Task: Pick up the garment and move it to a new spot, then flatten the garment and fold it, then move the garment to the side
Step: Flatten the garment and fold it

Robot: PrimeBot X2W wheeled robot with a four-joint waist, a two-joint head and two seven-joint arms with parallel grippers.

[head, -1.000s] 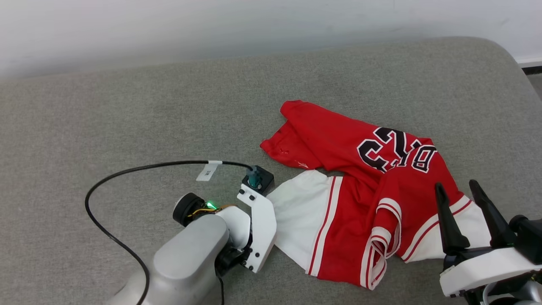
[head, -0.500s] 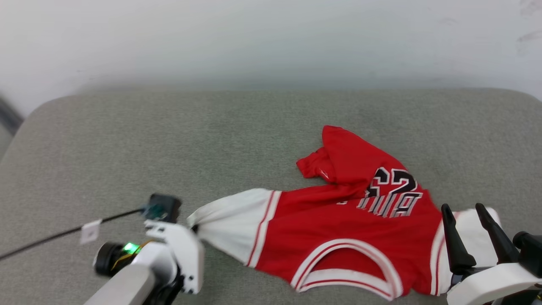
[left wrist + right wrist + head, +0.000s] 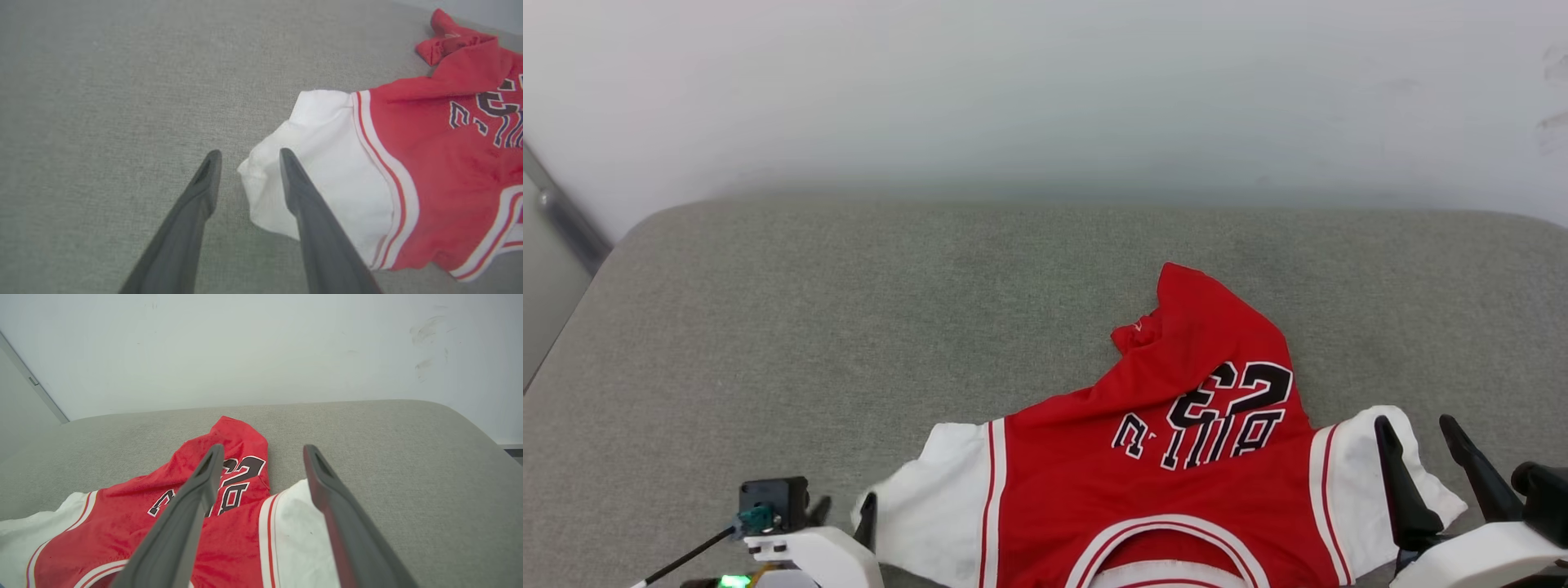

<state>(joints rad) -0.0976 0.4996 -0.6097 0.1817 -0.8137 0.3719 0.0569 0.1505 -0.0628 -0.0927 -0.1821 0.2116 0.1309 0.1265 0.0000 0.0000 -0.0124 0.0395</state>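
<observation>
The garment (image 3: 1176,457), a red jersey shirt with white sleeves and black 23 lettering, lies spread on the grey cushion, collar toward me and its far part bunched up. My left gripper (image 3: 843,514) is open at the lower left. In the left wrist view its fingers (image 3: 249,157) stand apart, and the tip of the garment's (image 3: 429,163) white sleeve lies loose at the right finger. My right gripper (image 3: 1414,426) is open over the other white sleeve. The right wrist view shows its fingers (image 3: 263,451) wide apart above the garment (image 3: 122,531), with nothing between them.
The grey cushioned surface (image 3: 849,327) runs to a white wall (image 3: 1013,82) at the back. Its rounded left edge meets a grey rail (image 3: 564,220). A black cable (image 3: 686,555) trails from my left wrist.
The head camera has shifted. My left gripper dragged the white sleeve leftward, spreading the garment out, then opened and let the sleeve go. The right gripper stayed open.
</observation>
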